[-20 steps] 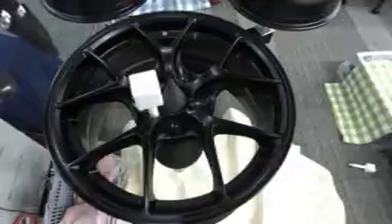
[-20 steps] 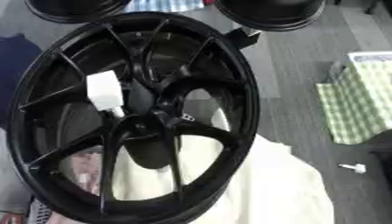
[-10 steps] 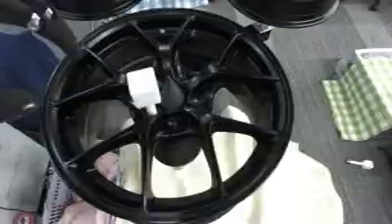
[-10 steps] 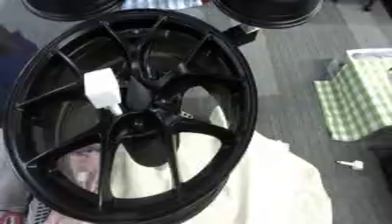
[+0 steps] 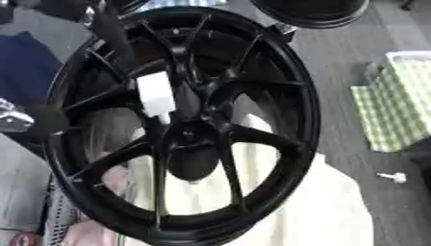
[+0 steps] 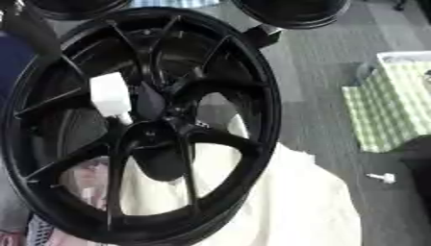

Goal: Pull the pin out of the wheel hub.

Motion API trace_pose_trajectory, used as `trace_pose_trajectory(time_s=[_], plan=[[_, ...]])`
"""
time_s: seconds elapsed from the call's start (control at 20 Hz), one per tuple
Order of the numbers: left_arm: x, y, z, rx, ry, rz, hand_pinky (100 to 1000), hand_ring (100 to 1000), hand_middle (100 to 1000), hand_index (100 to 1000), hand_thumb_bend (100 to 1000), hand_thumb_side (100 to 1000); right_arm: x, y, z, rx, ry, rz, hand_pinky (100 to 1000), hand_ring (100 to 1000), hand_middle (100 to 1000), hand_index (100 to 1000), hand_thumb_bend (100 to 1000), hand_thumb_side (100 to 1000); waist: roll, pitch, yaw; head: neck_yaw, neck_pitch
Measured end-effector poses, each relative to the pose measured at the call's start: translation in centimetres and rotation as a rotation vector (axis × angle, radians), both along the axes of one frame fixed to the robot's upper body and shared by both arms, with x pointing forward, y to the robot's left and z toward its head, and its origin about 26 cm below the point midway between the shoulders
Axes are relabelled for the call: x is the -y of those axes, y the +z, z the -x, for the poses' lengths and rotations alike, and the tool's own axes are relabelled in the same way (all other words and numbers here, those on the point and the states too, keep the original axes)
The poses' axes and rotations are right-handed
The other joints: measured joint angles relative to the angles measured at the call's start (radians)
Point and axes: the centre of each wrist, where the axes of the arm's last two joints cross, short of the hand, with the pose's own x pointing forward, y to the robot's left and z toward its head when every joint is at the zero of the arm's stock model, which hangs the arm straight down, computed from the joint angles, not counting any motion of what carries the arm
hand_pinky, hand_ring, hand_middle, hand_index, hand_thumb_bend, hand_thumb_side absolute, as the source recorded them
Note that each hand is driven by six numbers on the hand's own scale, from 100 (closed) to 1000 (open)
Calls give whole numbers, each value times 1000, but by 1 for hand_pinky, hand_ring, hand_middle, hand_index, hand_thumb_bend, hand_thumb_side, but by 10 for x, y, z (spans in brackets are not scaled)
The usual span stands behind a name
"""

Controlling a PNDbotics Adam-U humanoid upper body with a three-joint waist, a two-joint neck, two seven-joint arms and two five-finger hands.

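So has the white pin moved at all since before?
No. The white pin sits in the same spot as before, just above and left of the wheel hub.

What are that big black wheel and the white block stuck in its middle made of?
The wheel looks like cast metal with a glossy black painted finish: thin rigid spokes and soft highlights along the rim. The white block on the hub looks like matte plastic, plain and uniformly white with squared edges, though the material can't be confirmed by sight.
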Motion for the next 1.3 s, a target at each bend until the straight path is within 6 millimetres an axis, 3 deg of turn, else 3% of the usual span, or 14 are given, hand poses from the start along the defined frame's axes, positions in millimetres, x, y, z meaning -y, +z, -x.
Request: trace_pose_trajectory(time_s=[0.1,0.2,0.65,1.3], plan=[[6,-1,-7,8,-7,-6,888,850,758,848,277,100,0,1,0,2,2,0,612,652,553,665,100,443,-1,0,-2,1,0],[11,-4,-13,5,-17,-14,882,844,751,836,277,100,-1,1,-1,3,5,0,612,652,553,665,100,445,-1,1,-5,2,-1],[24,-15,-31,28,-70,-49,860,809,697,797,384,100,-2,2,-1,5,13,-6,610,651,552,664,100,454,4,14,-19,12,-10],[29,-29,-48,48,-65,-87,860,822,729,795,461,100,-4,1,-2,17,21,-20,608,648,549,663,100,463,16,29,-31,16,-23]])
